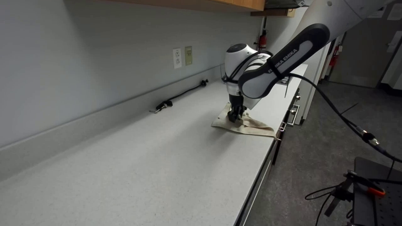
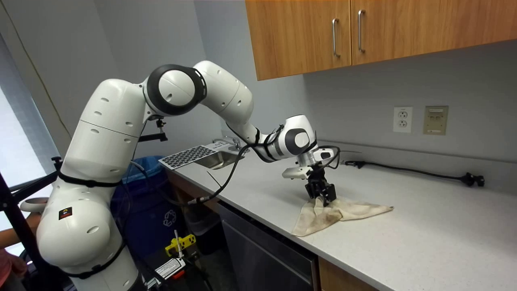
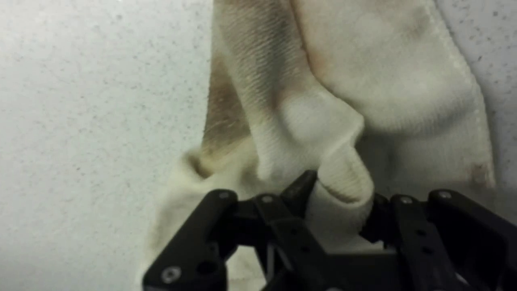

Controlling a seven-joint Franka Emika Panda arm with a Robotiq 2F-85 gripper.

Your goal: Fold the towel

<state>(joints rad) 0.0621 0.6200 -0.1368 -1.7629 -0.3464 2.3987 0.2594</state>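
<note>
The cream towel [image 1: 257, 129] lies rumpled near the front edge of the counter, with brownish stains showing on it. In an exterior view one part of the towel [image 2: 361, 209] spreads out flat toward the wall side, and another reaches the counter's front edge. My gripper [image 2: 323, 198] points down at its middle. In the wrist view the gripper [image 3: 341, 198] is shut on a bunched fold of the towel [image 3: 323, 117], which bulges up between the fingers [image 3: 301, 188]. Part of the cloth below the gripper is hidden by it.
A black cord [image 1: 185, 93] lies along the wall on the counter [image 1: 141, 163]. Wooden cabinets [image 2: 299, 40] hang above. A sink [image 2: 218, 160] is set in the counter's far end, beyond the arm. The counter drops off at its front edge to the floor.
</note>
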